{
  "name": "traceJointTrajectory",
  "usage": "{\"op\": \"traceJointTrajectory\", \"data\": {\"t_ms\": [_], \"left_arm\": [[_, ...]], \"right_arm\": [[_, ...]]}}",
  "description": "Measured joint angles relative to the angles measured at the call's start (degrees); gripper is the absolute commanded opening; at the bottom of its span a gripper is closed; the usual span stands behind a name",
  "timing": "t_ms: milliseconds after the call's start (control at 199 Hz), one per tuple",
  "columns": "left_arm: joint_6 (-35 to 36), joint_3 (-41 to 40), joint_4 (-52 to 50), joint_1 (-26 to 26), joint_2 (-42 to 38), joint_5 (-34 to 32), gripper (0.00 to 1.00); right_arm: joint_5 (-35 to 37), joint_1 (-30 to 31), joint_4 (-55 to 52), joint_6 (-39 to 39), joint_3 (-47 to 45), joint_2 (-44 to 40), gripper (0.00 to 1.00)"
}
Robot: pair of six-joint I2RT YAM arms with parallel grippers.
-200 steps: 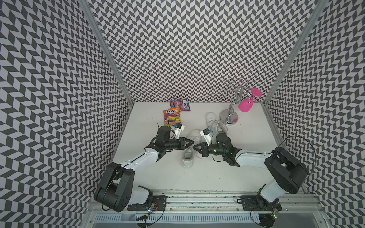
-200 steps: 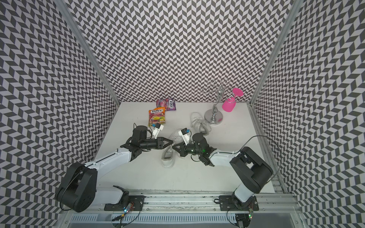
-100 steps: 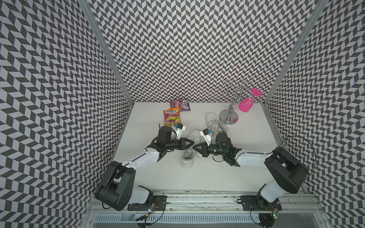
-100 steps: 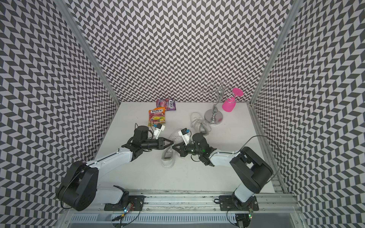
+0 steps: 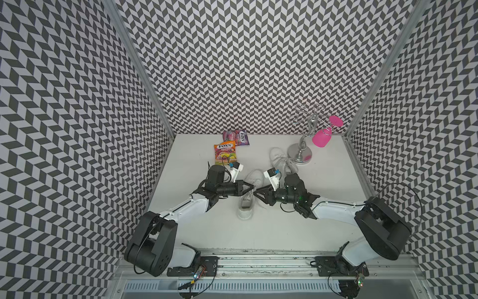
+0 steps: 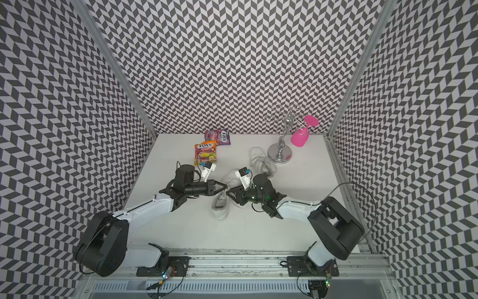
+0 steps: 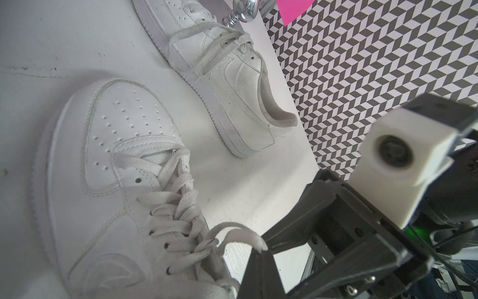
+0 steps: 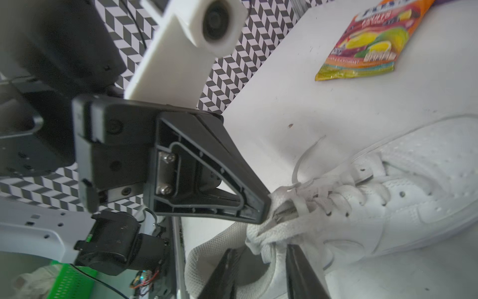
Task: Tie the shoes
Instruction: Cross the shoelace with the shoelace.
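your left gripper (image 5: 252, 188) is clamped shut on a loop of flat white lace (image 7: 240, 236) of the nearer white low-top leather sneaker (image 5: 247, 196), right over its tongue; the left wrist view shows the loop pinched at the fingertips. your right gripper (image 5: 256, 193) sits tip to tip with it across the same shoe, its jaws parted around the knot of laces (image 8: 279, 233), and from the right wrist view it looks as if nothing is squeezed, though you can't be sure at that angle. the second white sneaker (image 5: 282, 161) lies beyond your right gripper, laces loose, just beside the round base of a chrome wire stand (image 5: 300, 155) with a pink plastic cup (image 5: 320, 138) hanging on it. beyond your left gripper lie an orange candy bag (image 5: 225, 154) and a purple one (image 5: 236, 137), on the white table (image 5: 284, 233).
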Motion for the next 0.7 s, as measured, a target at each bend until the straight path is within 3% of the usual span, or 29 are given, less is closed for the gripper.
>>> {"op": "traceJointTrajectory", "data": {"t_ms": [291,703], "left_arm": [[0.96,1.66,-0.39,1.14,0.0,-1.57,0.0],[1.51,1.97,-0.37,2.29,1.73,-1.84,0.0]], "right_arm": [[6.91,0.66,-7.76,-4.85,-0.61,-6.49,0.45],[16.85,9.05,-14.93,-8.28,5.84,-1.62,0.51]]}}
